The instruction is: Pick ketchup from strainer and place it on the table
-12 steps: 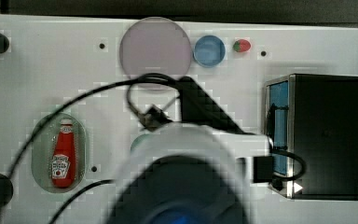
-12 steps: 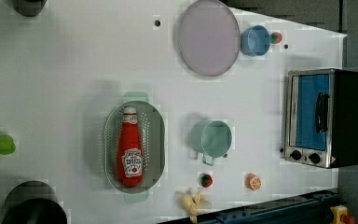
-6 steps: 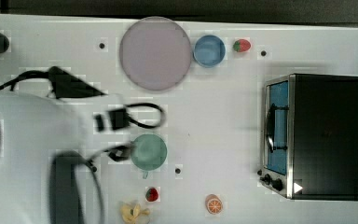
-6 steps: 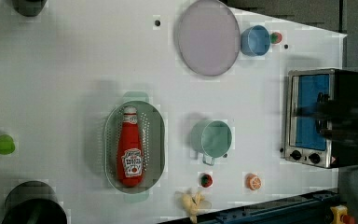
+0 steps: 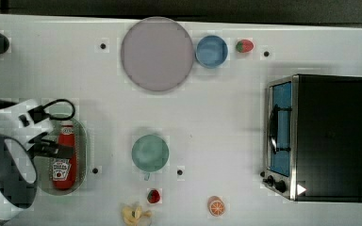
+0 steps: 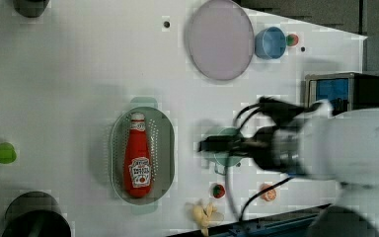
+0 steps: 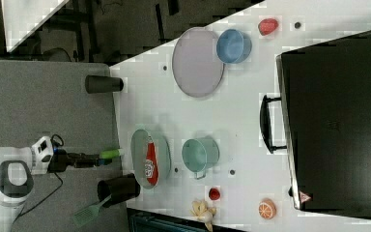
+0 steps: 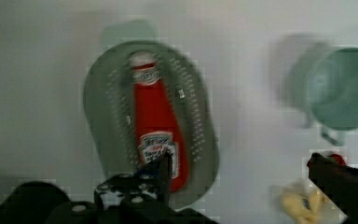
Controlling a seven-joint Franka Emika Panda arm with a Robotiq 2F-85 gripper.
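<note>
The ketchup (image 6: 138, 159) lay in the strainer (image 6: 165, 148), left-centre of the left view; the cup (image 5: 150, 152) held nothing; jaws released.

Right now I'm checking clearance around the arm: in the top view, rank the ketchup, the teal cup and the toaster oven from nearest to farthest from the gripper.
1. Ketchup, in the strainer, beside the open gripper.
2. Teal cup, mid-table.
3. Toaster oven, at the top view's right.

We see a robot lab's mock kitchen, white table (image 5: 99, 94) with mounting holes, toy fruit, toaster oven (image 5: 318, 136), cabled arm, cameras all round
</note>
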